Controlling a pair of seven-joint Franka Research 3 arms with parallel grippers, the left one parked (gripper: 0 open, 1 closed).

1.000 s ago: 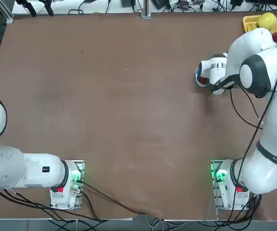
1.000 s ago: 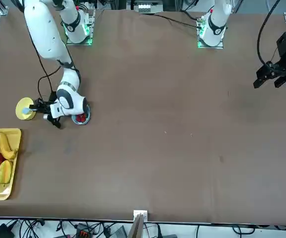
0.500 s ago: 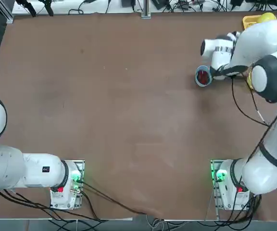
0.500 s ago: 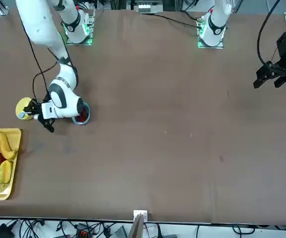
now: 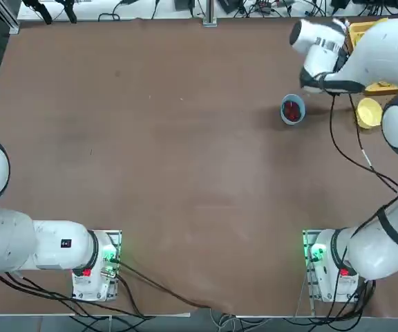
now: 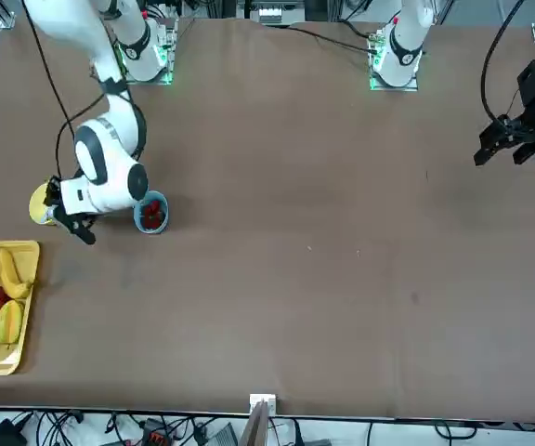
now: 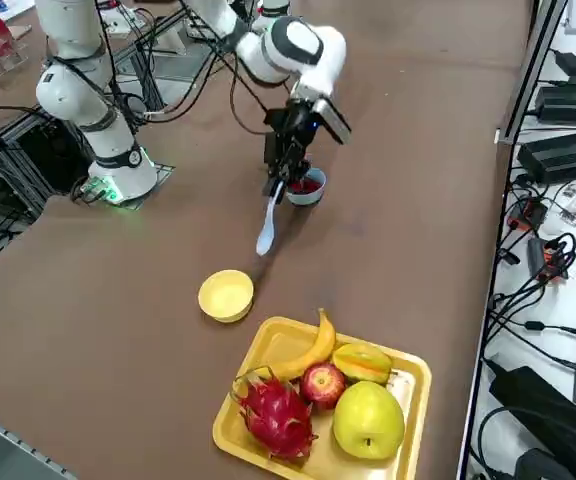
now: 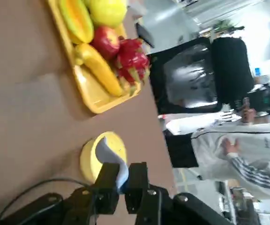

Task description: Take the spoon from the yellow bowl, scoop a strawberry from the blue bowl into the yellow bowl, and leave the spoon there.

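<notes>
Brown and broad, the bench (image 7: 148,330) carries only a few things, all gathered toward the robot's right. Above it the right arm holds its pincer (image 7: 276,185) up in the air, clenched on the handle of the pale spoon (image 7: 267,228), which hangs bowl-end down between the two small bowls and touches neither. Seen from the wrist, the two black fingers (image 8: 108,185) pinch the spoon (image 8: 112,155) with the yellow bowl (image 8: 91,154) beneath it. The yellow bowl (image 7: 226,295) sits on the bench near the fruit tray (image 7: 408,400), which holds a banana, an apple and other fruit. The blue bowl (image 7: 307,187), red strawberries inside, stands apart from the yellow one. A person's striped sleeve (image 8: 240,161) shows beyond the bench edge.
</notes>
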